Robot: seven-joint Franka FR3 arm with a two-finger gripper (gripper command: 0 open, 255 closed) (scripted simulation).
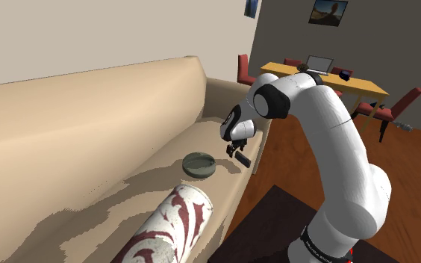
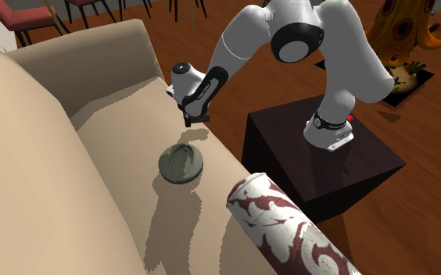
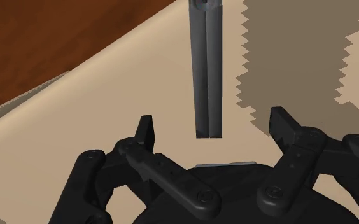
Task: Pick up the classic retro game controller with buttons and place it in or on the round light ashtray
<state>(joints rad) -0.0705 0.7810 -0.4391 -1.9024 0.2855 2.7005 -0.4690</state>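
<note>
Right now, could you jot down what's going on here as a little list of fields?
place: beige sofa, wooden floor beside it
hand: open, one finger on each side of the controller, not touching it
controller: slim grey bar lying on the seat near its front edge
ashtray: round, grey-green, empty, on the seat apart from the controller
other: red-and-white patterned cushion roll
progress: controller not yet picked up
</note>
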